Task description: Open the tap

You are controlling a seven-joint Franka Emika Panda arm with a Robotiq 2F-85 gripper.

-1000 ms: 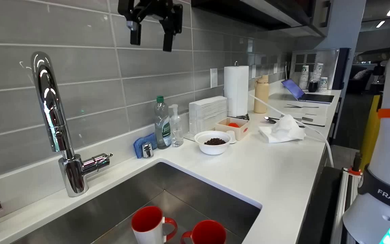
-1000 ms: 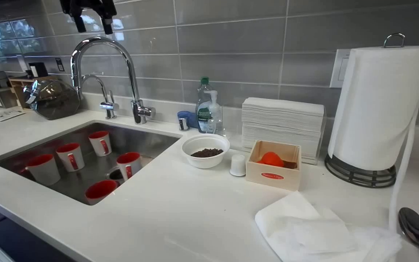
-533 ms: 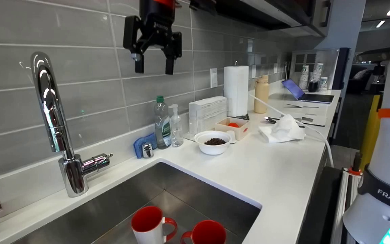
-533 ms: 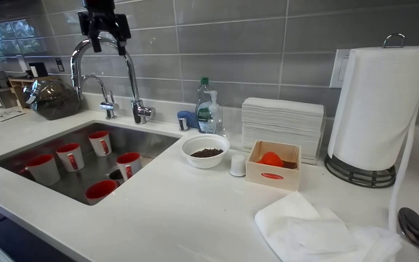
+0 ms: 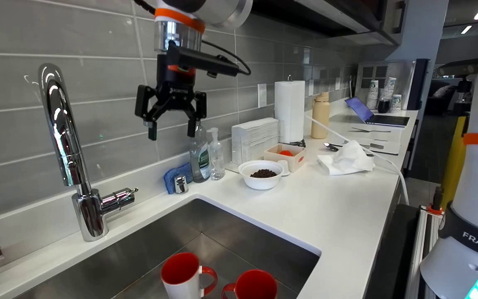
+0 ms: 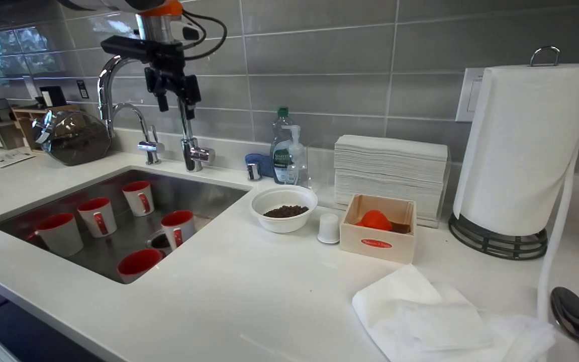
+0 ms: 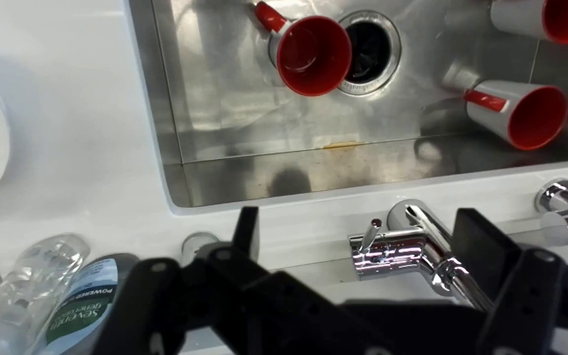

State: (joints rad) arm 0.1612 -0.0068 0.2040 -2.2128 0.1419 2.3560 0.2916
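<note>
The tap (image 5: 62,128) is a tall chrome gooseneck faucet behind the sink. It also shows in another exterior view (image 6: 192,155), where my arm hides part of its arch. Its short side handle (image 5: 118,200) carries a thin pin; the pin (image 7: 372,235) points up toward the camera side in the wrist view. My gripper (image 5: 171,132) is open with nothing between its fingers. It points down, above the handle's height and apart from the tap. In the wrist view, the handle appears between the wide-apart fingertips (image 7: 358,217), and the right finger overlaps the tap's neck.
A shorter chrome fixture (image 6: 150,147) stands beside the tap. The steel sink (image 7: 244,123) holds several red-and-white mugs (image 5: 183,274). A soap bottle (image 6: 282,151), a clear pump bottle (image 5: 216,155) and a blue sponge (image 5: 176,172) stand by the wall. A white bowl (image 6: 269,221) is near the sink corner.
My gripper has come down from the top of both exterior views to well below the top of the tap's arch. It stays open. The tap has not moved.
</note>
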